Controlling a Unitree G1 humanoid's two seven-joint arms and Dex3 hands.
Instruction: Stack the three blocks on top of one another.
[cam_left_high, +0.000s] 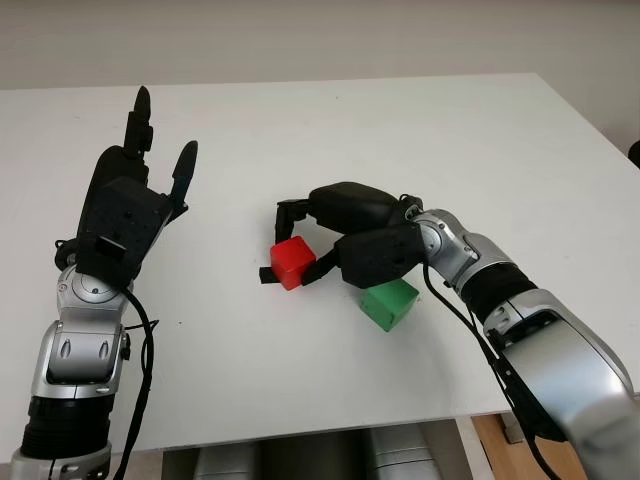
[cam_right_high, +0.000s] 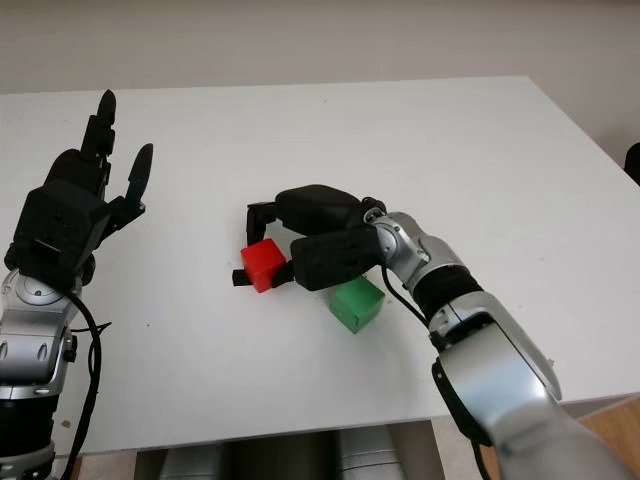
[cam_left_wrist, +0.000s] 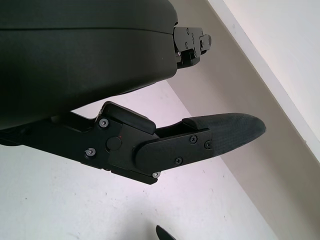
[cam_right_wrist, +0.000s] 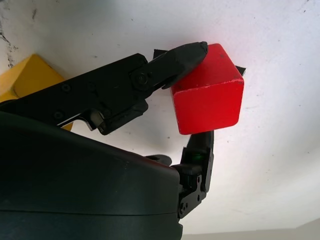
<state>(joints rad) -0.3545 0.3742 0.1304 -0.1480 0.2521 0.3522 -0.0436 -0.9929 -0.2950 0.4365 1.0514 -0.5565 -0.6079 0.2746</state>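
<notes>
Blocks are the things of this task, and three show in the pictures: red, green and yellow. Starting at the left, the left hand (cam_left_high: 140, 185) is raised above the white table (cam_left_high: 400, 130), well apart from every block. It is open and holds nothing; its fingers point up and away from the robot. Under it the left arm comes up from the bottom left corner.

Near the middle of the table is the red block (cam_left_high: 292, 262). The right hand (cam_left_high: 300, 245) is opening around it: in the right wrist view one finger (cam_right_wrist: 180, 57) is on one side of the block and another finger (cam_right_wrist: 200, 150) touches the opposite side, so the block is still between them. Whether the block is on the table surface or a little above it, I cannot tell.

Just to the right of the red block, and a bit nearer to the robot, the green block (cam_left_high: 390, 303) lies on the table. It is partly under the black shell of the right hand. The right arm goes from there to the bottom right corner.

The yellow block (cam_right_wrist: 30, 75) shows in the right wrist view, on the table behind the fingers, near the red one but not touching it.
</notes>
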